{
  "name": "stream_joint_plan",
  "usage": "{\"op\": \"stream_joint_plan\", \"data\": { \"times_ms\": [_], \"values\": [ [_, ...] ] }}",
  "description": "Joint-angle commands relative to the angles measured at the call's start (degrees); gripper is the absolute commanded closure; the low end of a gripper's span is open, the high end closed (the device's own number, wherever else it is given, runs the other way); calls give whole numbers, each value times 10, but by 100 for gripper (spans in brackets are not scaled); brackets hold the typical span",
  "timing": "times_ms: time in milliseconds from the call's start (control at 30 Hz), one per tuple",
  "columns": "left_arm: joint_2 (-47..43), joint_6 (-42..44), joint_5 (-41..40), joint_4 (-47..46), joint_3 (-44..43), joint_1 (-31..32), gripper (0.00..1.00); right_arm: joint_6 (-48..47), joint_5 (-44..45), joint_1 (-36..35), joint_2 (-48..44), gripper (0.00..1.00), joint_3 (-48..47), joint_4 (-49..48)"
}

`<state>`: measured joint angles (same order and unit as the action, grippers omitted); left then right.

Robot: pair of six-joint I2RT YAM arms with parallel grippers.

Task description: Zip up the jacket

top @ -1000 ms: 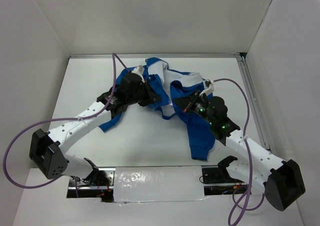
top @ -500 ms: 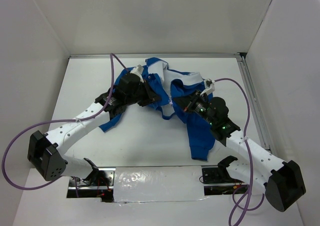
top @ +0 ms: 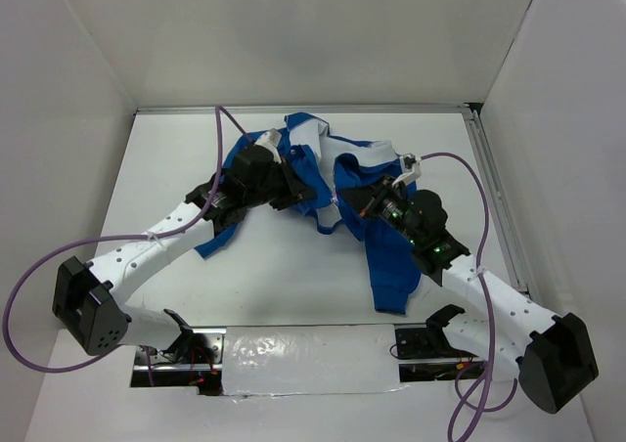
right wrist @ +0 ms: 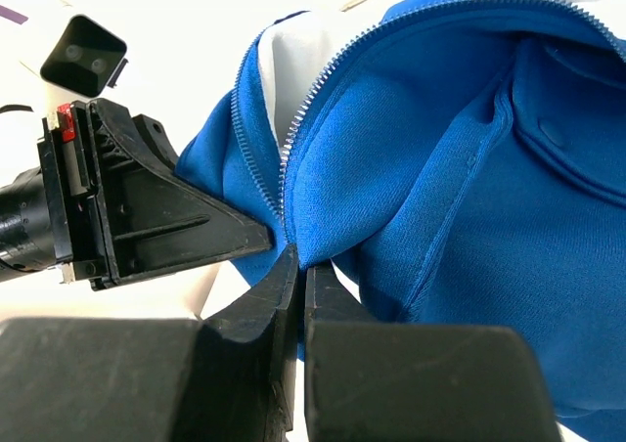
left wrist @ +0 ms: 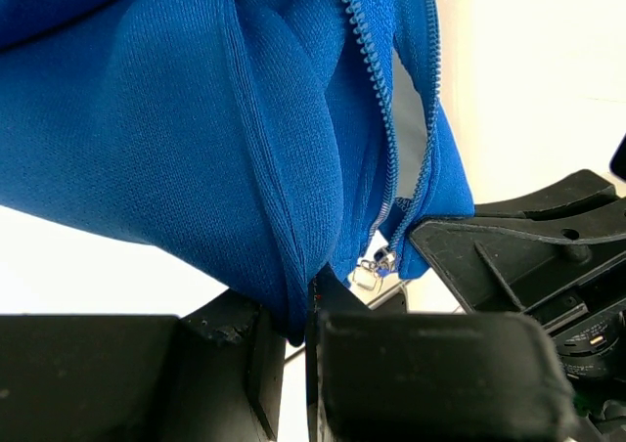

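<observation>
Crumpled jacket (top: 386,266) — lying open — stretches diagonally, far-left to near-right.

- The bright blue jacket (top: 315,183) lies crumpled on the white desk (top: 284,266), in the upper middle of the overhead view.
- Its front hangs open, with white lining (top: 367,154) showing near the top.
- One sleeve (top: 391,266) trails toward the lower right.
- The two rows of the pale zipper (left wrist: 377,100) stand apart and converge on a small metal slider (left wrist: 377,263) at the hem.
</observation>
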<state>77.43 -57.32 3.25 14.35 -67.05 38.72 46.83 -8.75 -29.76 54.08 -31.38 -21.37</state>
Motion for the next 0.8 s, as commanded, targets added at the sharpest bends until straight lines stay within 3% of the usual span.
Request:
{"op": "stream_joint_plan", "data": {
  "times_ms": [0, 367, 767],
  "values": [
    [-26, -8, -3, -37, -4, 2, 100, -10, 7, -9, -26, 100, 0, -16],
    [-33, -8, 4, -42, -1, 2, 100, -16, 15, -12, -29, 100, 11, -6],
    [-22, -6, 21, -47, -1, 2, 100, -8, 15, -16, -10, 100, 7, -62]
  ]
}}
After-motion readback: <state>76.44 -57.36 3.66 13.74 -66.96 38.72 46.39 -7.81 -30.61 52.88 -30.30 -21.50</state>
